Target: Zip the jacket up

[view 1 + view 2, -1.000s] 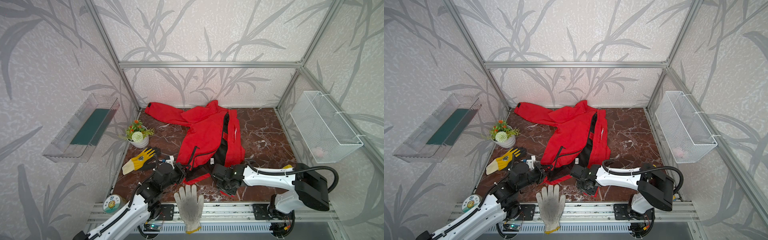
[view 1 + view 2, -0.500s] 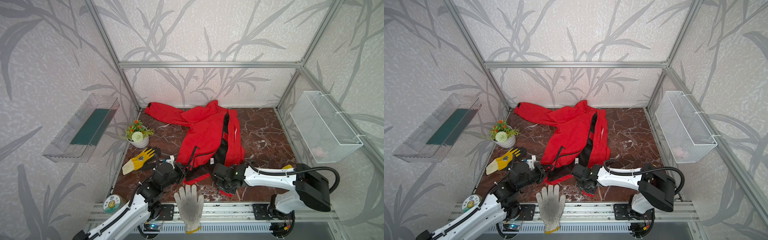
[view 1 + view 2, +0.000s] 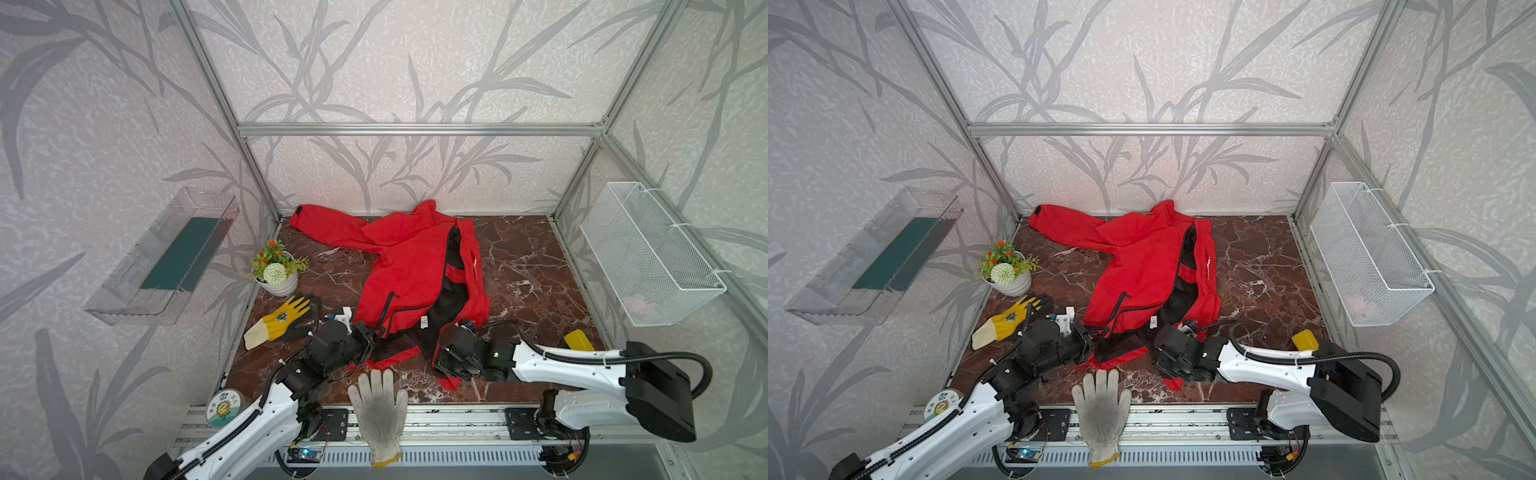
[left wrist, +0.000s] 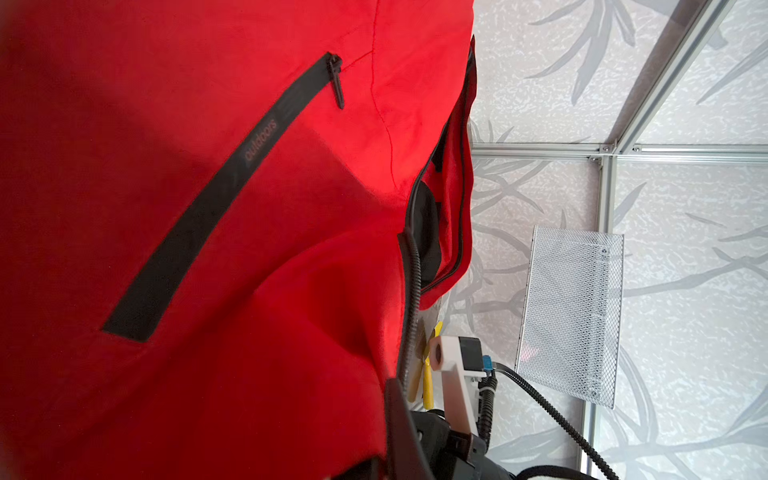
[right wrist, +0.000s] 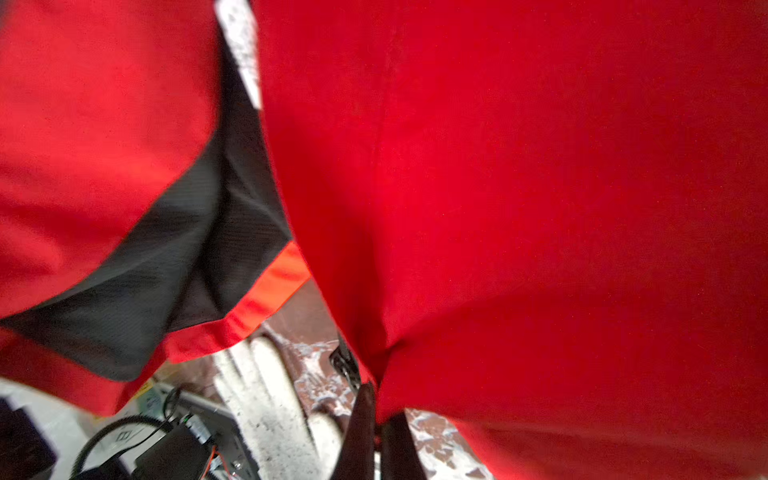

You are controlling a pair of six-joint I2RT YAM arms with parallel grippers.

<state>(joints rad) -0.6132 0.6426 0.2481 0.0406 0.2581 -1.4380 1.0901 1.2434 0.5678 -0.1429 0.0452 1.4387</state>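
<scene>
The red jacket [image 3: 409,266] lies on the marble floor with its front open and the black lining showing between the two panels; it appears in both top views. My left gripper [image 3: 373,333] is shut on the lower hem of the panel with the black pocket zipper [image 4: 216,187]. My right gripper [image 3: 438,360] is shut on the lower edge of the other panel. In the right wrist view, the two dark fingers [image 5: 360,432] pinch a fold of red cloth. In the left wrist view the jacket [image 4: 208,291] hides most of the left gripper [image 4: 390,449].
A white glove [image 3: 380,409] lies over the front rail between the arms. A yellow glove [image 3: 278,322] and a flower pot [image 3: 276,272] sit at the left. A wire basket [image 3: 648,253] hangs on the right wall, a clear tray [image 3: 166,257] on the left wall.
My right gripper has closed its jaws on the jacket's lower edge and edged slightly right. The left arm and its grip have not moved.
</scene>
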